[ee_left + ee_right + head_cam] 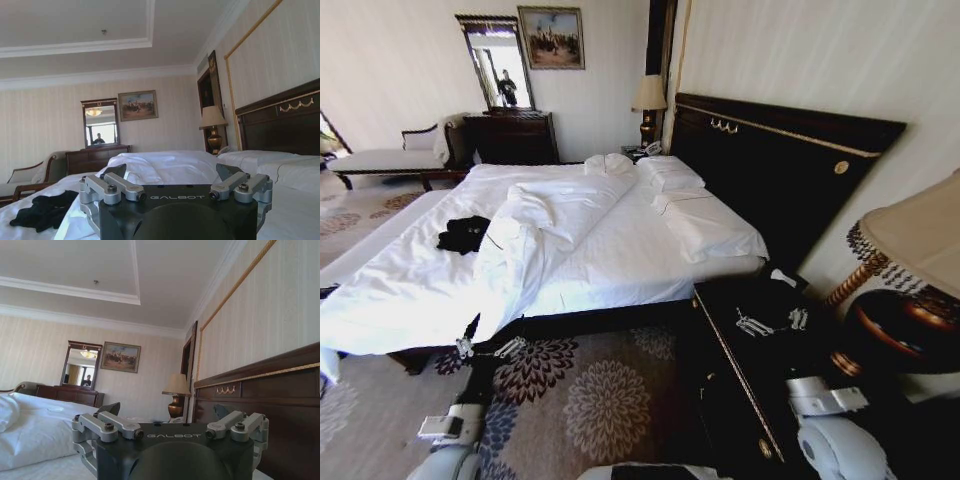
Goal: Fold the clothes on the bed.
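- Two tools sit nearest, both low at the near long side of the bed [620,260]: the left tool [488,348] hangs over the patterned carpet [590,400] just short of the mattress edge, fingers spread wide and holding nothing.
- The right tool [770,322] hovers above the dark nightstand [740,370], fingers likewise wide, empty.
- Farther off, the black T-shirt [463,234] lies crumpled on the white sheet, beside the bunched duvet [535,235], well apart from both tools.
- Pillows [670,175] rest against the headboard [770,170].
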Tool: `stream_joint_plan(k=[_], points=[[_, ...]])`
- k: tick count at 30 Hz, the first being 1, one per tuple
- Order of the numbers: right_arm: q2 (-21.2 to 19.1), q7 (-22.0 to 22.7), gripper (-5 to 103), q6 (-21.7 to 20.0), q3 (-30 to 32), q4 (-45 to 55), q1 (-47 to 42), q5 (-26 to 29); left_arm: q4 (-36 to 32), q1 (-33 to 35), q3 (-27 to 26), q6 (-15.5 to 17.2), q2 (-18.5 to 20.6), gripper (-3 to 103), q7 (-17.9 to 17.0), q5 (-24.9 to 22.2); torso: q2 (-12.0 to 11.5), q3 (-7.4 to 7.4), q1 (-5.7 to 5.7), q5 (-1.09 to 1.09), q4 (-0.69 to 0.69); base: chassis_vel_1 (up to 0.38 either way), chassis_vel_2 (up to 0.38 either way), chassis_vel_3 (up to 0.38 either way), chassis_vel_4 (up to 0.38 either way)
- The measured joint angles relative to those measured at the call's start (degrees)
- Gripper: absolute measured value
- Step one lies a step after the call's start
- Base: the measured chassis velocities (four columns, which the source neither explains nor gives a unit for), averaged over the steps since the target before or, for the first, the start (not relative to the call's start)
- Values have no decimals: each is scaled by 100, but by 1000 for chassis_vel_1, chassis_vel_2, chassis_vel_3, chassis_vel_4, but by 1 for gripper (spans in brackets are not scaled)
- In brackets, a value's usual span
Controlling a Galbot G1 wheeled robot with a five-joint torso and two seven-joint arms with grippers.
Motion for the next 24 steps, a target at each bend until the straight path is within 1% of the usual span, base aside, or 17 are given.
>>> stream_joint_plan(k=[24], points=[[25,-2,100,0,9,18,-27,-34,-26,16,-7,-59,-11,100,35,4,1,1,-1,0,0,-148,155,147,-150]])
